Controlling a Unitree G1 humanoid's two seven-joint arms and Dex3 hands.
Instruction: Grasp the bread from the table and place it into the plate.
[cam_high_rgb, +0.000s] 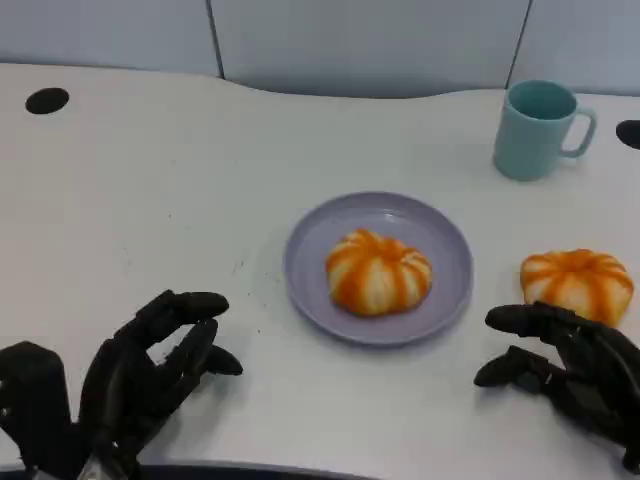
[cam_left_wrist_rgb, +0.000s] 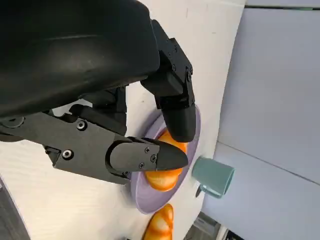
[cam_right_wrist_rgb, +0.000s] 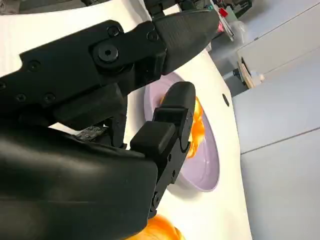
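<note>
While one bread (cam_high_rgb: 379, 271) sits in the plate (cam_high_rgb: 310, 262) mid-bench (cam_high_rgb: 150, 200), another bread (cam_high_rgb: 577, 283) lies at three o'clock, just beyond the released right robot hand (cam_high_rgb: 565, 365); the left robot hand (cam_high_rgb: 140, 375), at seven o'clock, grasps nothing. Left wrist view: a mug (cam_left_wrist_rgb: 212, 175) stands beyond the plate (cam_left_wrist_rgb: 142, 192). Right wrist view: fingers (cam_right_wrist_rgb: 175, 115) spread before the plate (cam_right_wrist_rgb: 210, 165).

Both hands (cam_high_rgb: 140, 375) (cam_high_rgb: 570, 365) empty, fingers apart.

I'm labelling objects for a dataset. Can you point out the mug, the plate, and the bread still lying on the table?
mug (cam_high_rgb: 532, 132): head view, on its outer wall.
plate (cam_high_rgb: 310, 262): head view, on its bare left rim.
bread on the table (cam_high_rgb: 578, 283): head view, on its top.
</note>
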